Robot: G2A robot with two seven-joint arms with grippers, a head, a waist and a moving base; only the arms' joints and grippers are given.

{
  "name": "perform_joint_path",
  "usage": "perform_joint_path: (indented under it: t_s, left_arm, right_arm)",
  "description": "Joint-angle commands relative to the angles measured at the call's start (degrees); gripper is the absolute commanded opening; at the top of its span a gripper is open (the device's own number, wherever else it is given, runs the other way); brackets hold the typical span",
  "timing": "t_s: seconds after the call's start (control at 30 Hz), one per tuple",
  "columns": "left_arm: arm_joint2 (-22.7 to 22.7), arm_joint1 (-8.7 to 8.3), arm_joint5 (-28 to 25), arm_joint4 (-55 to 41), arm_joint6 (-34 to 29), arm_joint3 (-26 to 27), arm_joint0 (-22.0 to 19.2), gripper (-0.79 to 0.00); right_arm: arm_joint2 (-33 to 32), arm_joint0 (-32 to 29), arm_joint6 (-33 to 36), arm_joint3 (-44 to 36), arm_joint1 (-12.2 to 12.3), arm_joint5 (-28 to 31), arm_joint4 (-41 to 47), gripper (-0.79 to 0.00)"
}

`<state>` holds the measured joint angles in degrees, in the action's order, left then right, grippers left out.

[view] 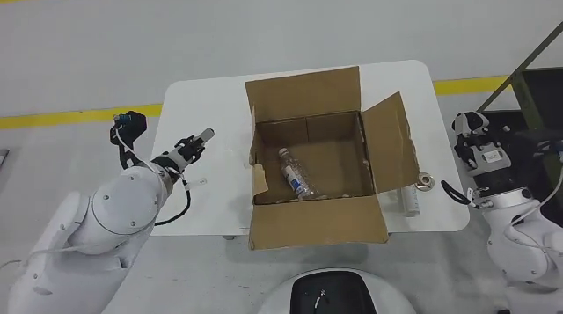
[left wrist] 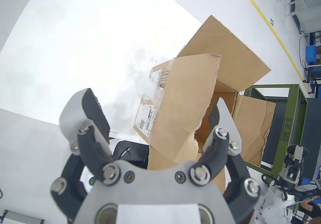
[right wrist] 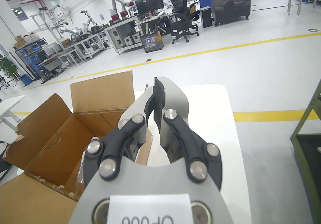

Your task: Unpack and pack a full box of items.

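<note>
An open cardboard box [view: 317, 160] stands on the white table [view: 207, 107] with its flaps spread out. A clear plastic bottle [view: 296, 176] lies on the box floor. My left gripper [view: 200, 142] hovers over the table's left part, apart from the box, and stands open and empty [left wrist: 155, 109], facing the box's labelled side [left wrist: 175, 99]. My right arm [view: 479, 151] is off the table's right edge. Its gripper [right wrist: 156, 92] is shut on nothing, aimed past the box [right wrist: 75, 122] along the table's right side.
A small round metal piece [view: 427, 182] and a white oblong item [view: 410, 200] lie on the table right of the box. A green-framed cart [view: 537, 94] stands close to the right arm. Bare table lies left of the box.
</note>
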<state>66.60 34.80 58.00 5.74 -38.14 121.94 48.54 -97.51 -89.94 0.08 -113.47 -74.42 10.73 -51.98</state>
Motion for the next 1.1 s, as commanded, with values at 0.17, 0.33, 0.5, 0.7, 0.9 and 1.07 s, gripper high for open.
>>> perform_joint_path:
  t_s: [0.17,0.33,0.5,0.7,0.9,1.07]
  left_arm:
    - [-4.1,0.22,-6.7,5.6,1.3,3.8,0.9,0.000]
    - [-10.3,0.58,-12.1,16.5,-2.5,5.5,-2.2,0.000]
    - [-16.3,1.67,-17.0,26.0,-6.9,6.0,-5.7,0.000]
    - [-23.8,4.38,-17.2,35.1,-10.7,3.4,-10.1,0.000]
    - [-29.6,7.88,-14.6,39.7,-14.3,-2.9,-14.4,0.000]
    - [-31.6,10.01,-11.8,41.9,-16.8,-6.4,-16.3,0.000]
  right_arm:
    - [0.0,0.0,0.0,0.0,0.0,0.0,0.0,-0.785]
    - [0.0,0.0,0.0,0.0,0.0,0.0,0.0,-0.785]
    - [0.0,0.0,0.0,0.0,0.0,0.0,0.0,-0.785]
    - [0.0,0.0,0.0,0.0,0.0,0.0,0.0,-0.785]
    - [0.0,0.0,0.0,0.0,0.0,0.0,0.0,-0.785]
    - [0.0,0.0,0.0,0.0,0.0,0.0,0.0,-0.785]
